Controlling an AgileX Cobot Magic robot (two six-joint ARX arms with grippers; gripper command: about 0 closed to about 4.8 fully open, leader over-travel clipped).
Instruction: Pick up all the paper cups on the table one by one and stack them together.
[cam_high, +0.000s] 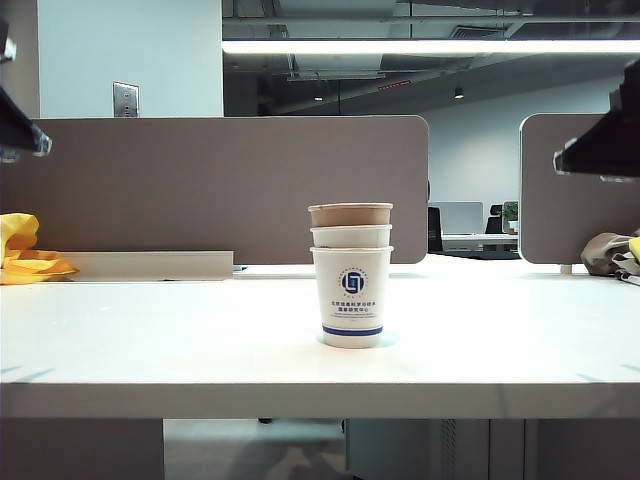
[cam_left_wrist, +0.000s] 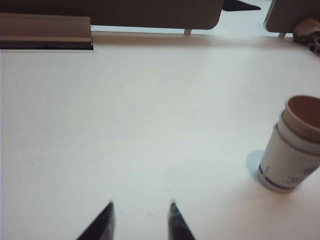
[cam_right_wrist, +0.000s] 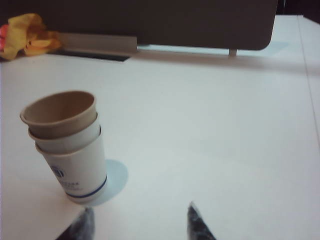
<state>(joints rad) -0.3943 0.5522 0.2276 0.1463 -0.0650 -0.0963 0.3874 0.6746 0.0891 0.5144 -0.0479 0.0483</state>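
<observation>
Three paper cups stand nested in one upright stack at the middle of the white table: a brown kraft cup on top, inside two white cups with a blue logo. The stack shows in the left wrist view, well off to one side of my left gripper, which is open and empty above bare table. My right gripper is open and empty too, with the stack standing just ahead of one fingertip, apart from it. In the exterior view only dark arm parts show at the upper corners.
Grey partition panels line the table's far edge, with a low beige rail at their foot. A yellow cloth lies at the far left and a grey-brown bundle at the far right.
</observation>
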